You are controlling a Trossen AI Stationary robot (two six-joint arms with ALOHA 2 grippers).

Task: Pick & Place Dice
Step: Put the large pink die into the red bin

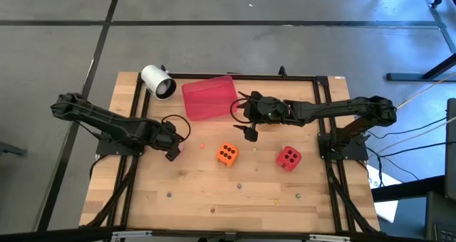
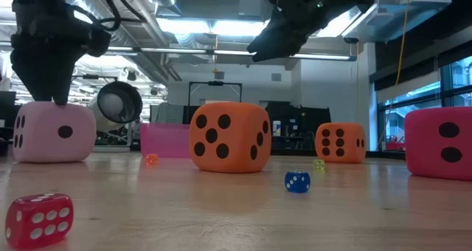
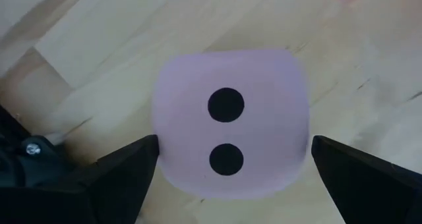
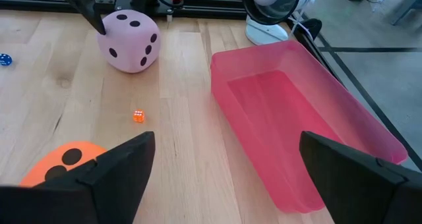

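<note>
the pink die [image 3: 231, 122] fills the left wrist view, two pips up, sitting on the table [image 1: 192, 188] between the wide-open fingers of the left gripper [image 1: 173, 151], which holds nothing. it looks soft and light, best squeezed across opposite flat faces. the right gripper [image 1: 251, 133], open and empty, hangs beside the red tray [image 4: 369, 145]. from above the arm hides the pink die.

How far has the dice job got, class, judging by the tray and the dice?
Done: nothing yet; the tray is empty. In hand: the left end effector hangs open over the pink die, fingers either side, not gripping. The right end effector waits open near the tray. Left: pink, two orange dice and the red die all sit on the table.
</note>
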